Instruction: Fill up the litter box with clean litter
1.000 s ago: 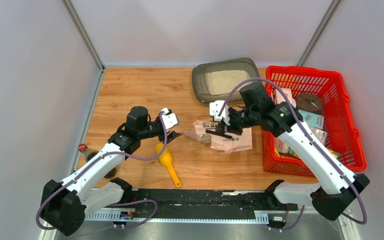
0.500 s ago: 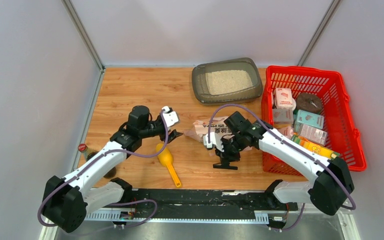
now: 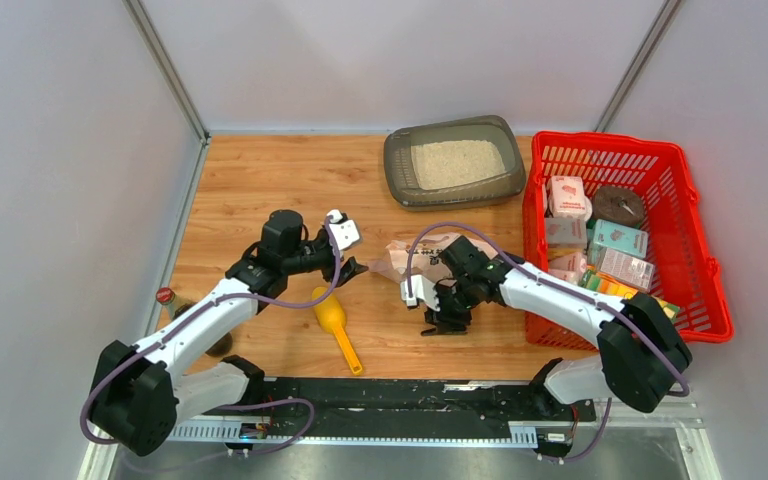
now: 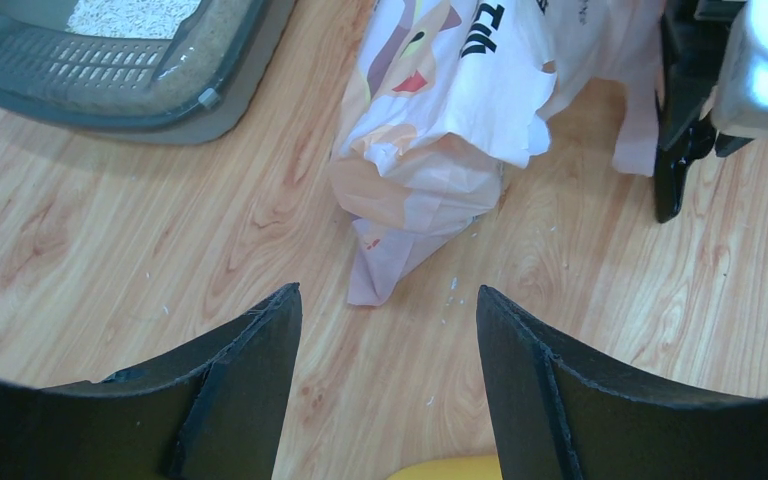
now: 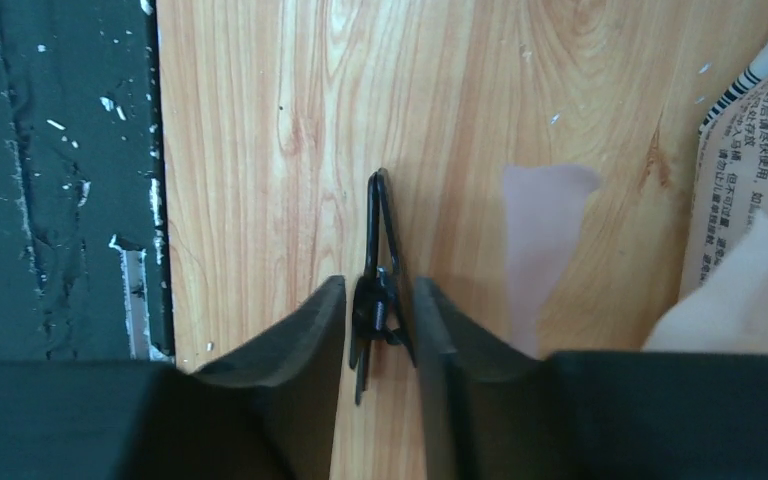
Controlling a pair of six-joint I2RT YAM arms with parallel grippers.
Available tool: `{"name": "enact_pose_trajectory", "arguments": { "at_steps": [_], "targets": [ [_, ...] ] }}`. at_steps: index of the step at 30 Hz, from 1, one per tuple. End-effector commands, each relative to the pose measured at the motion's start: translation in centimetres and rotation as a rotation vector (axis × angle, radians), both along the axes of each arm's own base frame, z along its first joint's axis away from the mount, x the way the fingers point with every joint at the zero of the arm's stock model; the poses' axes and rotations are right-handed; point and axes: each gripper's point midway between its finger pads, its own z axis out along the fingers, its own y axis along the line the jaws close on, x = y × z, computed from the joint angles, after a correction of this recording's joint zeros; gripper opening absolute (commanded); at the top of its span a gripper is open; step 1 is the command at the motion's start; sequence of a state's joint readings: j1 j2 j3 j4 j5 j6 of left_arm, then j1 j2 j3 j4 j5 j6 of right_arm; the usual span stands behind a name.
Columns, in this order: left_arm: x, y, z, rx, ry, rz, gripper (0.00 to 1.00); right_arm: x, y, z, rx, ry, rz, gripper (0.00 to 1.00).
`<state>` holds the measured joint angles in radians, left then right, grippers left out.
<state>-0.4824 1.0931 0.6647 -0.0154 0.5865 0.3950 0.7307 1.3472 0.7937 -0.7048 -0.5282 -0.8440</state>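
Observation:
The dark grey-brown litter box (image 3: 397, 170) stands at the back of the table with pale beige clean litter (image 3: 457, 162) in it; it also shows in the left wrist view (image 4: 110, 80). A crumpled litter bag (image 3: 422, 252) lies mid-table. My left gripper (image 3: 352, 268) is open and empty, well above the wood, with the bag's corner (image 4: 390, 270) just ahead of it. My right gripper (image 3: 445, 320) is low near the front of the table, partly open over a black binder clip (image 5: 378, 240) that sits between its pads just in front of the bag (image 5: 750, 200).
A yellow scoop (image 3: 336, 325) lies near the front, under my left gripper. A red mesh basket (image 3: 700, 240) with several boxes stands at the right. A bottle (image 3: 166, 297) stands at the left edge. The black base rail (image 5: 60, 180) runs along the near edge.
My right gripper has swung from above the bag toward the near edge and down close to the table. My left gripper has hardly moved.

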Motion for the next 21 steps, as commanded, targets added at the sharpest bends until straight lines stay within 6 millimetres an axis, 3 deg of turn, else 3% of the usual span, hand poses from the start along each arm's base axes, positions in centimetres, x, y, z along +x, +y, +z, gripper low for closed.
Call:
{"name": "enact_pose_trajectory", "arguments": {
  "at_steps": [1, 2, 5, 10, 13, 15, 17, 20, 21],
  "targets": [
    [-0.2, -0.6, 0.6, -0.038, 0.007, -0.024, 0.72, 1.5, 1.1, 0.4, 0.031, -0.064, 0.006, 0.45],
    [-0.2, -0.6, 0.6, -0.042, 0.014, -0.023, 0.72, 1.5, 1.1, 0.8, 0.035, -0.067, 0.005, 0.57],
    [-0.3, -0.8, 0.8, -0.055, 0.029, -0.025, 0.72, 2.2, 1.7, 3.2, 0.069, -0.099, -0.025, 0.75],
    [-0.7, -0.8, 1.0, -0.068, 0.044, -0.028, 0.72, 2.0, 2.2, 9.9, 0.146, -0.119, -0.048, 0.77],
    [-0.9, -0.7, 1.0, -0.064, 0.036, -0.030, 0.72, 1.6, 1.2, 11.3, 0.128, -0.147, -0.030, 0.77],
    [-1.0, -0.6, 0.9, -0.062, 0.034, -0.029, 0.72, 0.6, 0.0, 10.4, 0.085, -0.146, 0.022, 0.76],
    [-1.2, -0.6, 0.8, -0.064, 0.040, -0.030, 0.72, -0.5, -1.1, 8.4, 0.044, -0.130, 0.085, 0.76],
    [-1.2, -0.5, 0.9, -0.071, 0.047, -0.021, 0.72, -0.8, -1.5, 5.8, 0.018, -0.115, 0.111, 0.76],
    [-1.2, -0.4, 0.9, -0.071, 0.048, -0.013, 0.72, 0.0, -1.0, 5.5, 0.033, -0.147, 0.102, 0.77]
  ]
}}
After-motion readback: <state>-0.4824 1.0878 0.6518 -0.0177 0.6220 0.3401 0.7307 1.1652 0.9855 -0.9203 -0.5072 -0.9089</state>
